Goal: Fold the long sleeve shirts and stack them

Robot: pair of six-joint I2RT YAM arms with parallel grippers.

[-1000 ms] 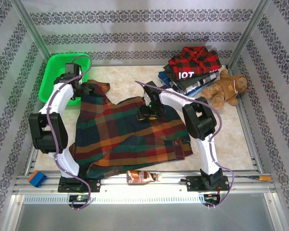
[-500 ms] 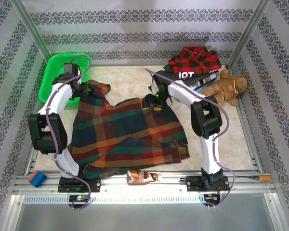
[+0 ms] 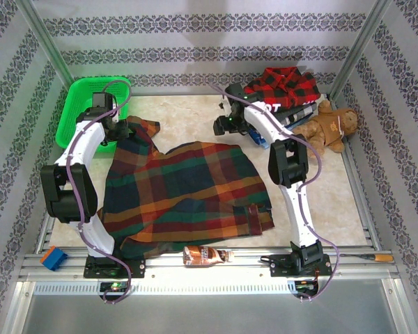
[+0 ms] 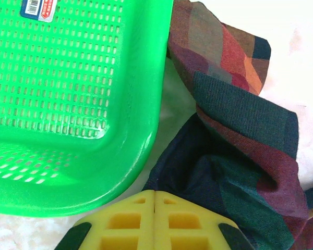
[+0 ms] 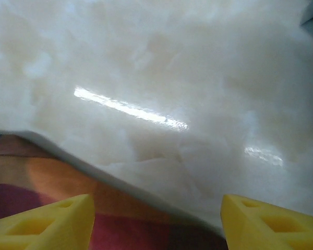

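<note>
A large orange, green, navy and red plaid shirt (image 3: 181, 188) lies spread over the left and middle of the table. My left gripper (image 3: 120, 129) is at its far left corner, beside the green basket. In the left wrist view the jaws (image 4: 155, 194) are pressed together, with bunched navy plaid cloth (image 4: 240, 120) running into their tips. My right gripper (image 3: 221, 126) hangs open over bare table just past the shirt's far edge. Its yellow fingers (image 5: 41, 224) stand wide apart, with the plaid edge (image 5: 68, 182) below and nothing between them. More folded shirts (image 3: 282, 87), topped by a red-black check one, are stacked at the back right.
The green basket (image 3: 90, 97) stands at the back left, touching the shirt's corner. A brown teddy bear (image 3: 331, 129) lies right of the stack. A brown bottle (image 3: 205, 255) and a blue block (image 3: 53, 257) rest on the front rail. Bare pale table (image 5: 172, 78) lies beyond the shirt.
My right gripper has moved from on top of the shirt's far right part back toward the stack. The shirt's far edge now lies flatter and more spread out. The left gripper has stayed put.
</note>
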